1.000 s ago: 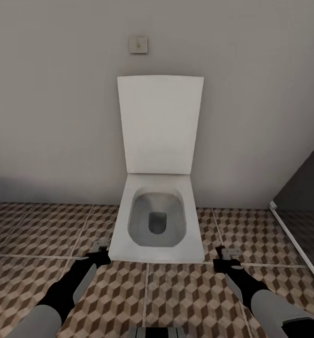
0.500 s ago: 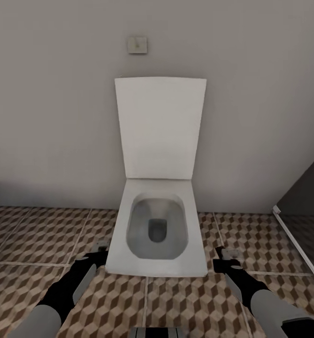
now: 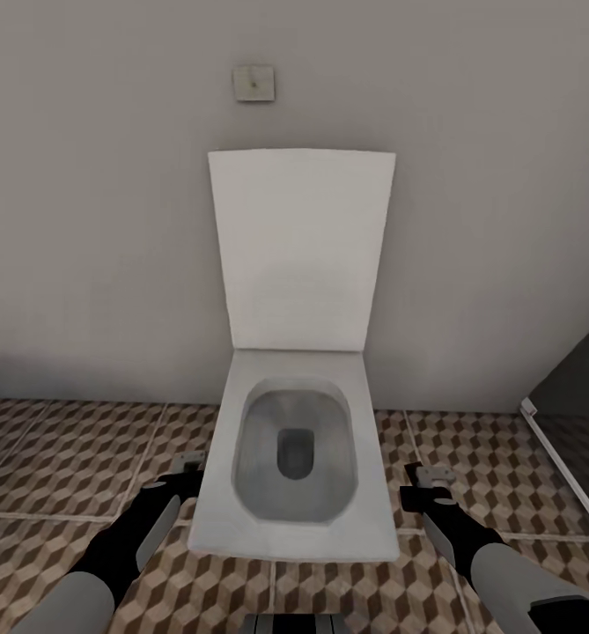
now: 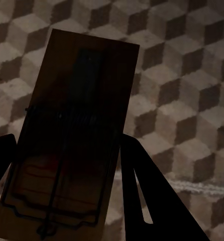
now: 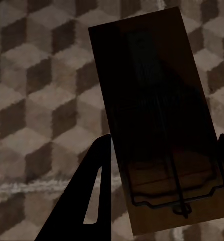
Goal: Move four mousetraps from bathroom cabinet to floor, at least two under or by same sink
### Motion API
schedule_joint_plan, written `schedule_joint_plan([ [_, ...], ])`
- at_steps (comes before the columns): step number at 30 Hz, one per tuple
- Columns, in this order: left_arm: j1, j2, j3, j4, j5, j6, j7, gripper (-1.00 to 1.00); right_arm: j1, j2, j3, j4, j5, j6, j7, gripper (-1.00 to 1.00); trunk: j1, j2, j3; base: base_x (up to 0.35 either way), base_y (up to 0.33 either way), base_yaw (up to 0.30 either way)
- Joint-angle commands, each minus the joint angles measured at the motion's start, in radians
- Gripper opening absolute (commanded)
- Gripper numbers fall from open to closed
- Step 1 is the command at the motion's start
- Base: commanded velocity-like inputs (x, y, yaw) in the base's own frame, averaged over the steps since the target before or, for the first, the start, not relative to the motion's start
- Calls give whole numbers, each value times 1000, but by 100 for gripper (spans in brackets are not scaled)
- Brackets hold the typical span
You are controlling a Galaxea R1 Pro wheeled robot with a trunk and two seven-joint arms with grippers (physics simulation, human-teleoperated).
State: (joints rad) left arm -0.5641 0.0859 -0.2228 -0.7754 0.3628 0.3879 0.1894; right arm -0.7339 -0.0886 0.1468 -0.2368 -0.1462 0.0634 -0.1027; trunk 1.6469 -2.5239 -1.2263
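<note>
In the left wrist view a brown wooden mousetrap with dark wire parts sits between my dark fingers, held above the cube-patterned bathroom floor; my left gripper is shut on it. The right wrist view shows a second mousetrap, with my right gripper shut on it over the same tiles. In the head view my left gripper and right gripper hang low on either side of a toilet. Cabinet and sink are out of view.
A white toilet with its lid raised stands straight ahead against a grey wall, close between my arms. A small square flush plate is on the wall above it. A dark panel with a pale frame stands at the right.
The head view has closed in on the toilet, which now looks larger and lower in the picture. Both arms keep their pose and their mousetraps.
</note>
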Motion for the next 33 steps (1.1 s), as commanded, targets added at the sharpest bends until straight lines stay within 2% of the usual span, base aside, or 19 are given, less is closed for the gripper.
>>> schedule_joint_plan([
  [1,0,1,-6,-2,8,3,7,-100,0,-1,8,-2,-12,6,-3,-100,0,0,-1,19,0,0],
  [26,0,-1,-7,-1,8,3,7,-100,1,-2,10,-2,-12,-1,-3,-100,0,0,-1,30,33,0],
  [33,0,-1,-6,1,7,3,7,-100,1,-2,10,-2,-12,-3,-2,-100,0,0,-1,152,-70,0],
])
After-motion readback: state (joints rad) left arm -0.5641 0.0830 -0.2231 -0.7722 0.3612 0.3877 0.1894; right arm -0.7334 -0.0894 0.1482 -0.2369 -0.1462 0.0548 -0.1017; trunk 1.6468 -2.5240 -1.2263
